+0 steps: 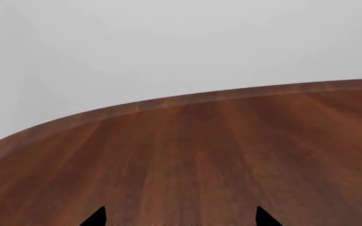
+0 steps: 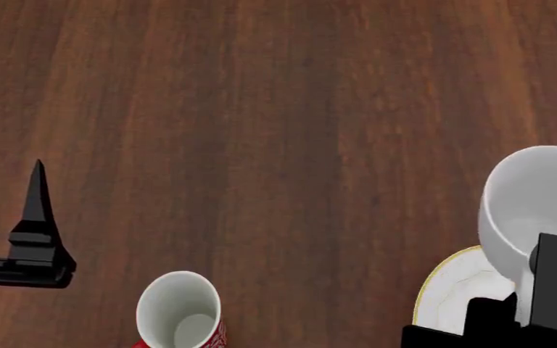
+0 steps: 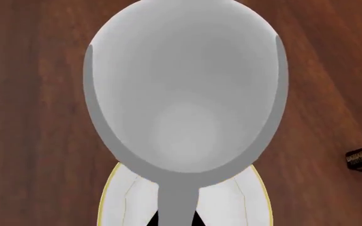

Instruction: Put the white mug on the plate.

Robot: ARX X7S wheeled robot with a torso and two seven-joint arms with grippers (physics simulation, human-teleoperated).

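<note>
Desk (image 2: 289,109): dark reddish-brown wood, lengthwise grain, smooth with a low satin sheen. Plain white cylindrical mug (image 2: 535,206): ceramic in look, smooth and glossy. Round white plate with thin gold-orange rim (image 2: 448,297): smooth, glazed. Red mug with white floral pattern (image 2: 179,313): glossy outside, smooth white interior. Black left pincer (image 2: 37,232): matt, plastic-like.

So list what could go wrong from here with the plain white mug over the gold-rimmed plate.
1. The plain glossy white mug hangs off-centre above the round white gold-rimmed plate, reaching past its rim; released now, it might land on the edge and tip.
2. The right gripper appears to hold it by the handle side alone, so the mug could swing or slip.
3. The red floral mug stands near; a sideways correction might bump it.
</note>
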